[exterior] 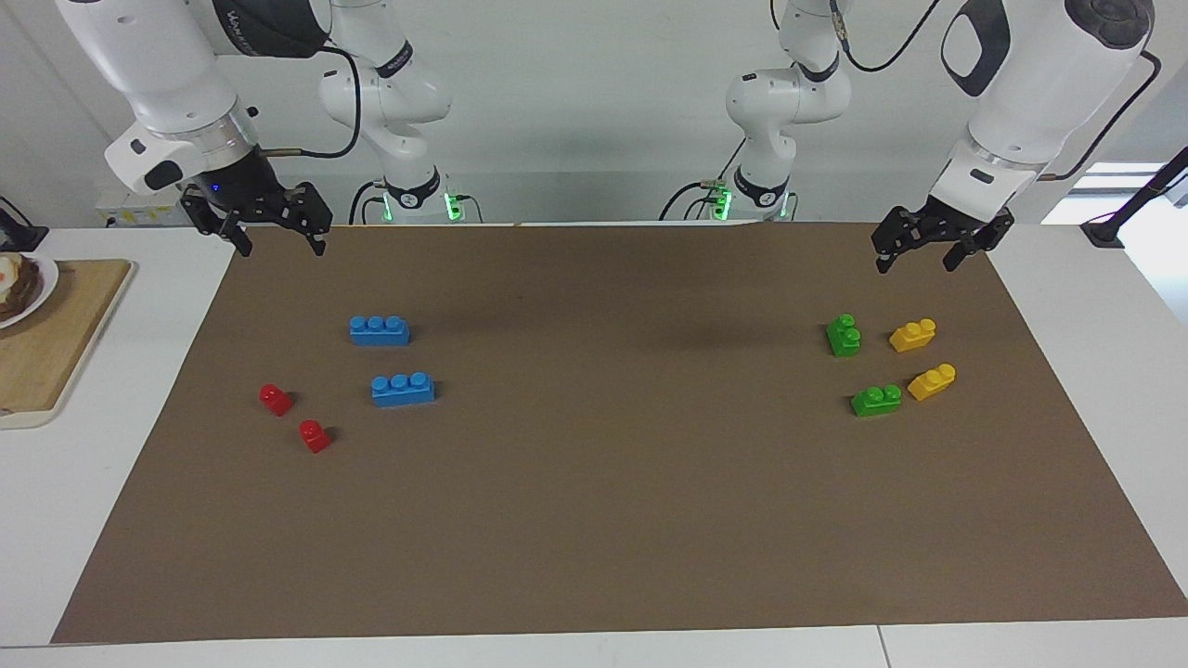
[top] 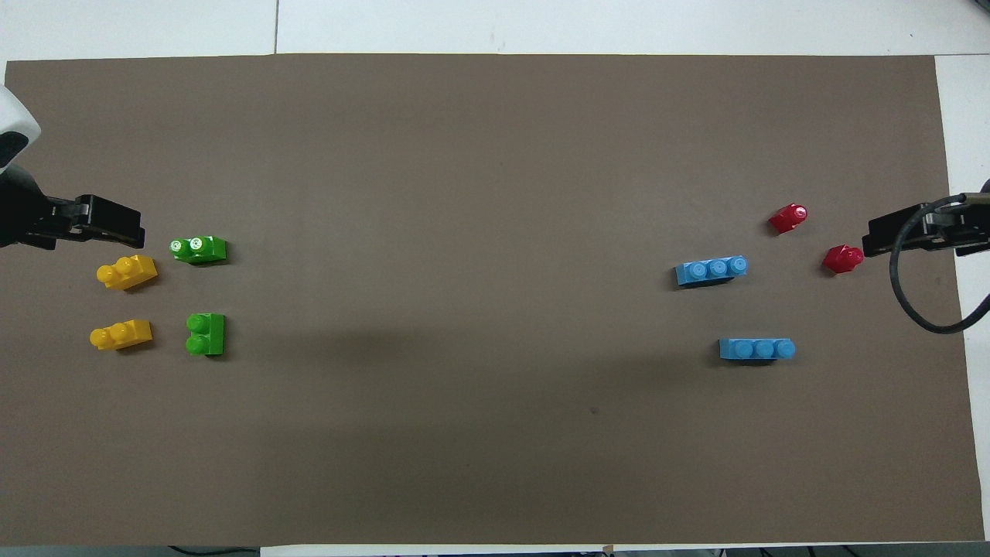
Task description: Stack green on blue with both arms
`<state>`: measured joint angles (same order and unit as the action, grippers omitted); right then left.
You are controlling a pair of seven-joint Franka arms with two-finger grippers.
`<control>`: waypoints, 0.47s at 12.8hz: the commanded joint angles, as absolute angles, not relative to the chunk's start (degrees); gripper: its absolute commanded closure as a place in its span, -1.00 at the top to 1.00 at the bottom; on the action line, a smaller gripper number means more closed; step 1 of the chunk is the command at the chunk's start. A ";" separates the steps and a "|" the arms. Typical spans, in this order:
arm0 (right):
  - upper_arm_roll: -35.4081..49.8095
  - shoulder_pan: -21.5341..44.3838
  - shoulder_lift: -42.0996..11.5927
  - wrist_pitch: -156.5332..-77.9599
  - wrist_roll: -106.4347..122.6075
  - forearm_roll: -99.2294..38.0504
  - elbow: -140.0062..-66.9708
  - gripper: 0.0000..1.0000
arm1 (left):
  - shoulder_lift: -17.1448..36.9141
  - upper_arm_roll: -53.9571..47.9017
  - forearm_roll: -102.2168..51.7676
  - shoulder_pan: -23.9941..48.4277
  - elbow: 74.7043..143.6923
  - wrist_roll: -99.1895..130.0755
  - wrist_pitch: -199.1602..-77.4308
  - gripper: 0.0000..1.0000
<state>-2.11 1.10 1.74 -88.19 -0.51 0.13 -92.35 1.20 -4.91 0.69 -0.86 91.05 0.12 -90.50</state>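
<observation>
Two green bricks lie on the brown mat (exterior: 594, 520) toward the left arm's end: one green brick (exterior: 844, 335) (top: 206, 334) nearer the robots, the other green brick (exterior: 876, 400) (top: 199, 248) farther out. Toward the right arm's end lie two blue bricks, one (exterior: 380, 330) (top: 756, 350) nearer the robots than the other (exterior: 403, 389) (top: 711, 270). My left gripper (exterior: 914, 266) (top: 116, 220) hangs open and empty above the mat by the green and yellow bricks. Over the mat's edge at its own end, my right gripper (exterior: 282, 249) (top: 889, 236) is also open and empty.
Two yellow bricks (exterior: 912, 335) (exterior: 932, 381) sit beside the green ones. Two small red bricks (exterior: 276, 399) (exterior: 315, 435) lie by the blue ones. A wooden board (exterior: 56, 343) carrying a plate (exterior: 42, 283) stands off the mat at the right arm's end.
</observation>
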 commanded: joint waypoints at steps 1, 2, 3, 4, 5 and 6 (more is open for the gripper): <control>-1.58 0.88 2.20 -87.63 -2.45 1.50 -92.46 1.00 | -0.09 -4.39 0.44 -0.26 92.37 0.79 -91.58 1.00; -1.50 0.79 2.20 -87.63 -4.20 1.32 -92.55 1.00 | -0.17 -4.39 0.44 -0.35 92.46 0.79 -91.58 1.00; -1.49 0.88 2.20 -87.63 -5.00 1.14 -92.55 1.00 | -0.18 -4.39 0.44 -0.35 92.37 0.79 -91.58 1.00; -1.49 0.97 2.20 -87.63 -5.27 1.14 -92.55 1.00 | -0.18 -4.31 0.44 -0.35 92.37 0.88 -91.50 1.00; -1.49 0.97 2.20 -87.71 -5.10 1.14 -92.55 1.00 | -0.18 -4.31 0.44 -0.35 92.37 0.88 -91.49 1.00; -1.49 0.88 2.20 -87.71 -4.75 1.06 -92.55 1.00 | -0.18 -4.31 0.44 -0.35 92.37 0.88 -91.41 1.00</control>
<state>-1.93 1.15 1.74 -88.19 -4.05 0.13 -92.36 1.14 -4.85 0.69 -0.86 91.05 0.12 -90.51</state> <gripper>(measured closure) 0.000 0.000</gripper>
